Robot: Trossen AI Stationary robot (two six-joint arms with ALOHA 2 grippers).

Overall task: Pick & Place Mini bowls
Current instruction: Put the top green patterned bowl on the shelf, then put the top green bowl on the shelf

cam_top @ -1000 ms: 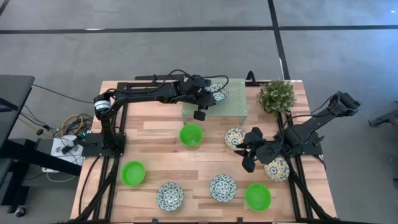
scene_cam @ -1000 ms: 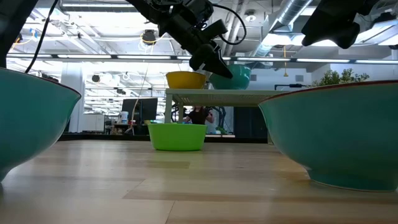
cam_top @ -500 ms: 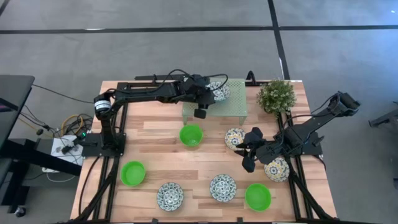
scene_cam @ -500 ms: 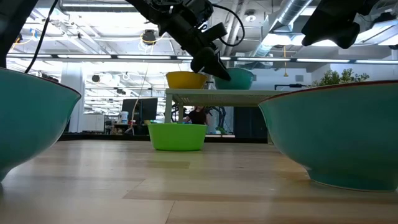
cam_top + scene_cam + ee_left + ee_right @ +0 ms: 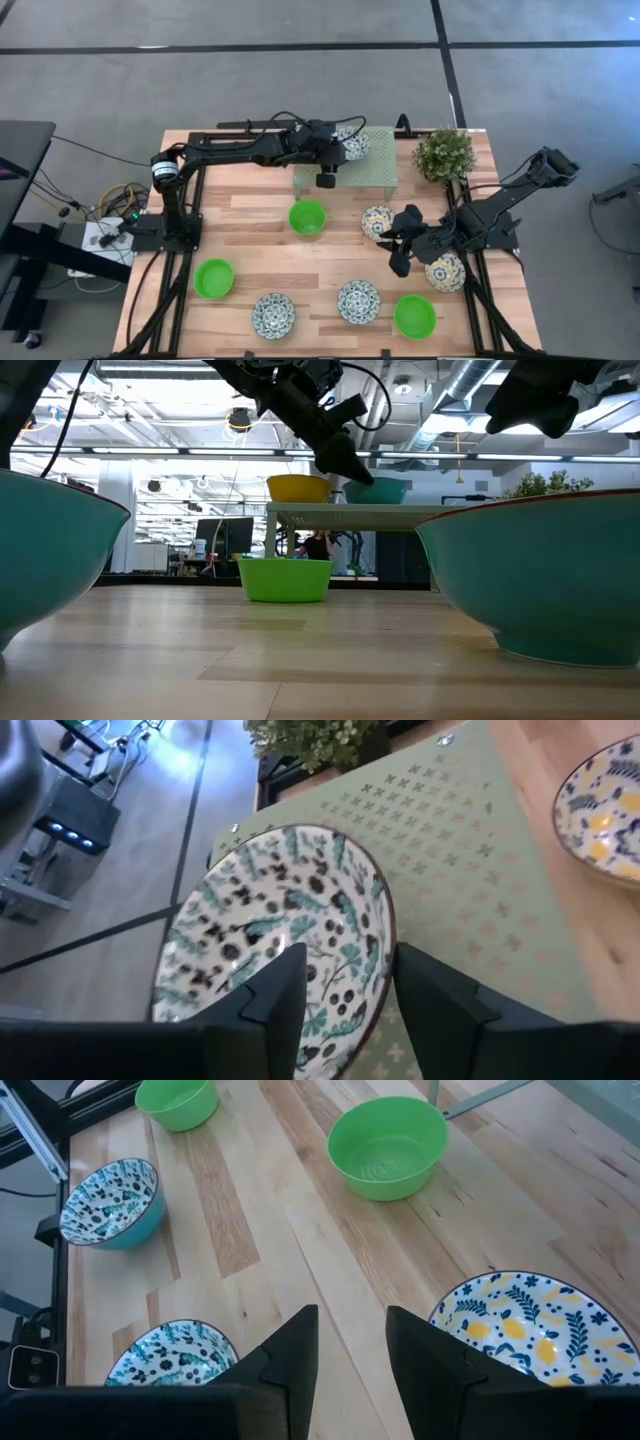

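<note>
My left gripper [image 5: 338, 150] reaches over the pale-green mesh rack [image 5: 375, 170] at the table's far middle. It is part open around the rim of a white patterned mini bowl [image 5: 353, 144], teal outside [image 5: 376, 490], whose base sits on the rack top. A yellow-sided bowl [image 5: 298, 488] stands on the rack beside it. My right gripper [image 5: 397, 250] hangs open and empty above the table at the right, between a blue-yellow bowl [image 5: 377, 222] and another patterned bowl [image 5: 446, 271]. Three green bowls [image 5: 307, 217] [image 5: 214, 278] [image 5: 415, 316] and four patterned ones [image 5: 273, 315] [image 5: 358, 301] stand on the wood. My left gripper straddles the patterned bowl's rim [image 5: 383, 955], on the side toward the table's left. One finger [image 5: 280, 995] is inside the bowl and one [image 5: 435, 995] outside. The fingers slant down from the left. The bowl stands level on the rack.
A bushy potted plant [image 5: 443, 153] stands at the far right corner beside the rack. Bare wood lies between the rack and the near row of bowls. In the low view two bowls [image 5: 50, 550] [image 5: 530, 580] fill the foreground.
My left gripper has carried the patterned bowl a little toward the table's right and far side over the rack and lowered it. The bowl, held slightly above the rack top before, now sits level on it.
</note>
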